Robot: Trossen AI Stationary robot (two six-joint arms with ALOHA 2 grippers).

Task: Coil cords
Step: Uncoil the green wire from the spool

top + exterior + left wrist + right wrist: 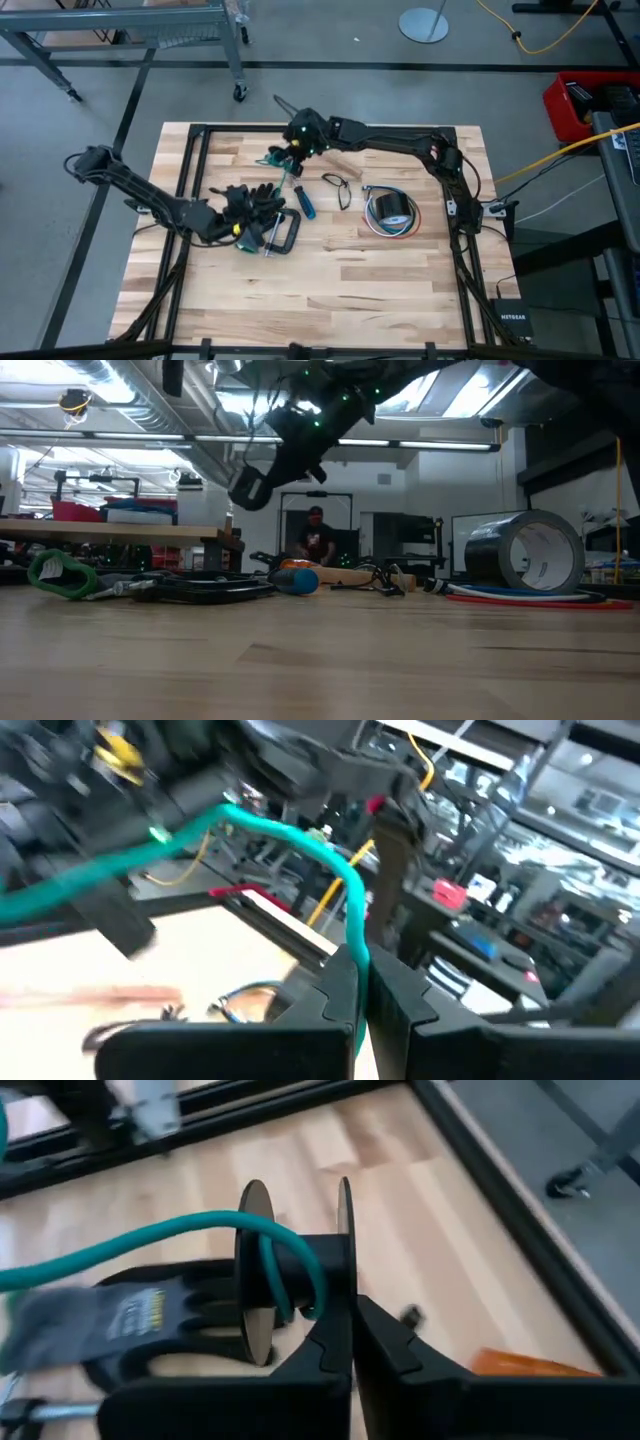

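Observation:
A teal-green cord (300, 840) runs through the air between my two grippers. One end of it is wound around the hub of a black spool (290, 1275). My right gripper (352, 1320) is shut at that spool, above the far middle of the table (297, 140). My left gripper (360, 980) is shut on the cord, over the gloves at the left (238, 228). A pair of black-framed glasses (340, 190) lies on the table. Red, white and blue wires (392, 230) lie coiled under a tape roll. My left gripper pinches the teal cord (356, 952) between its two fingertips, across the cord. From there the cord arcs up and away toward the right arm, clear of the table. My right gripper closes its fingertips on one thin flange of the spool (344, 1285). The spool is lifted clear, and a loop of cord (300, 1260) lies round its hub.
Below the spool lie grey-black gloves (250, 200) and a C-clamp (283, 232). A blue-handled screwdriver (303, 200) lies at mid table, and a tape roll (390, 208) to the right. A black rail (200, 130) frames the table. A person (316, 540) stands far behind.

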